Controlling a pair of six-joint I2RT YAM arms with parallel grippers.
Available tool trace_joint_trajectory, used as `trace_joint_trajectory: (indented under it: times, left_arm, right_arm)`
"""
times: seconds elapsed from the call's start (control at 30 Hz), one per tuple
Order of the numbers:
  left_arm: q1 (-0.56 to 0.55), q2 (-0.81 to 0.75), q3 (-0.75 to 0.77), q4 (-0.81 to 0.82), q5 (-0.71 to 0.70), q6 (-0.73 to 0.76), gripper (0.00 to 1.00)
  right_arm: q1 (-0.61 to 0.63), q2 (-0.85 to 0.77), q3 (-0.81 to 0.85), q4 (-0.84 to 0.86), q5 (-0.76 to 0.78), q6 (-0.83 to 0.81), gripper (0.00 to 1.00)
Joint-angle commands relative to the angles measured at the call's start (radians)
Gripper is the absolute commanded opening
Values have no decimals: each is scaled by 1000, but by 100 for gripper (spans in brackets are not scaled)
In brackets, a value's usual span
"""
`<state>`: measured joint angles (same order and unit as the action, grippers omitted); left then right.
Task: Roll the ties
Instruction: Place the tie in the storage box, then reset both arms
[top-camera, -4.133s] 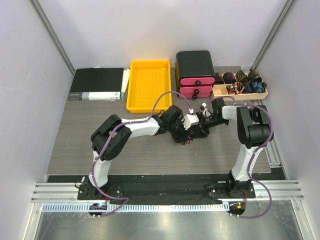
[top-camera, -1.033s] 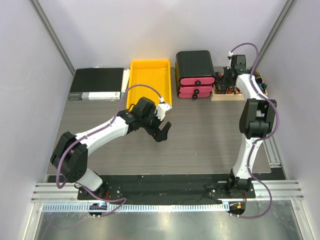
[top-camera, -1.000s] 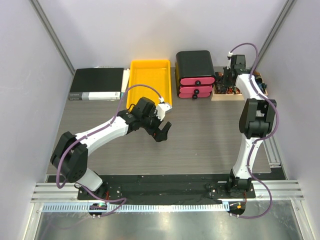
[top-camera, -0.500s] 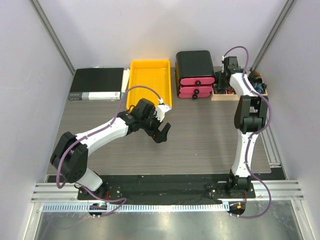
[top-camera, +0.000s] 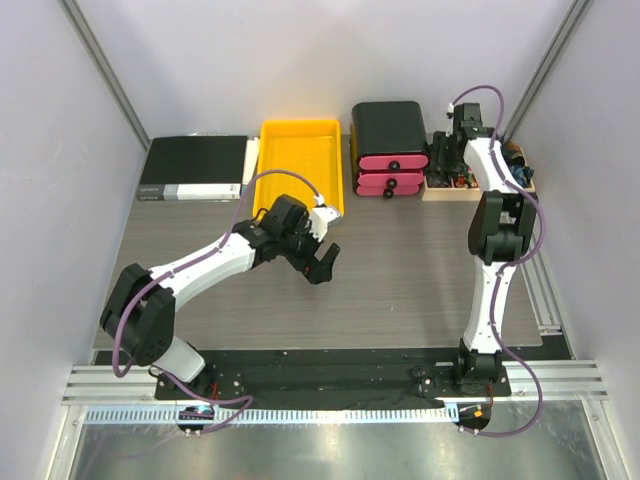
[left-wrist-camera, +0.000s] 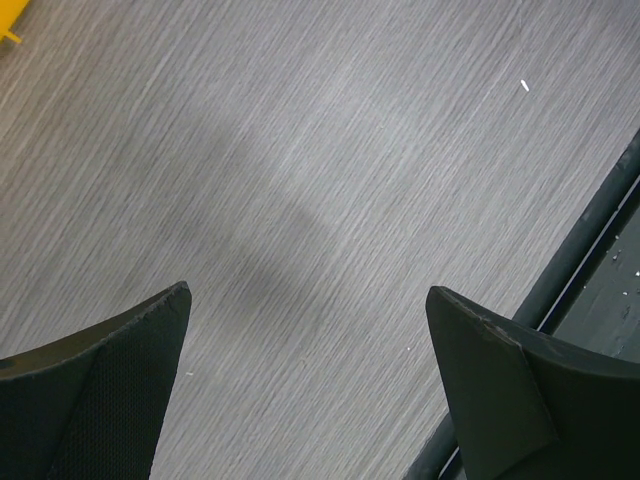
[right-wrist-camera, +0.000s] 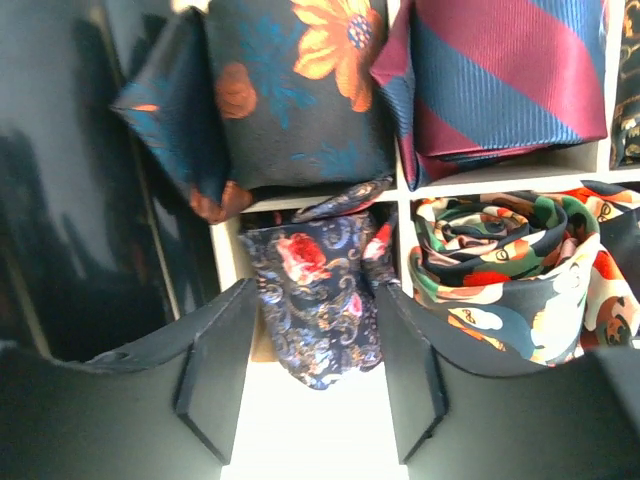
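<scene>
In the right wrist view a rolled tie of dark fabric with red roses and paisley swirls lies in the front-left compartment of the wooden box. My right gripper is open around it, one finger on each side, with a gap showing on the left side. From above, my right gripper reaches over the box at the back right. My left gripper hovers open over bare table near the middle, and my left gripper has nothing between its fingers.
Other rolled ties fill neighbouring compartments: a blue one with an orange flower, a blue and maroon striped one and a multicoloured one. A black drawer unit with pink drawers, a yellow tray and a black binder line the back.
My right gripper has opened around the rolled tie in the box, and that arm has moved back and to the right, over the compartments. The left arm has moved up and to the left.
</scene>
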<state>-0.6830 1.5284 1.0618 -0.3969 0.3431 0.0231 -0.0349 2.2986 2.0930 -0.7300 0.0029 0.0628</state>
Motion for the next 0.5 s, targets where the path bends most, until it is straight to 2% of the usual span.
trace_joint_trajectory:
  times: [0.0,0.2,0.33,0.47]
  left_arm:
    - [28,-47,70,-45,11,-18,100]
    - [130,-25,161,-111,42,-97,100]
    - [220,-11,213,-151,77,-159,100]
    - [332,21,320,-224,109,-187,100]
  right_arm:
    - [1,-126,64,7,-83,17,59]
    - [-19,-250,73,6,-101,0,66]
    - [-51,-350,-14,7,-136,-15,75]
    - [-94,-465,-154,7,-275,-24,88]
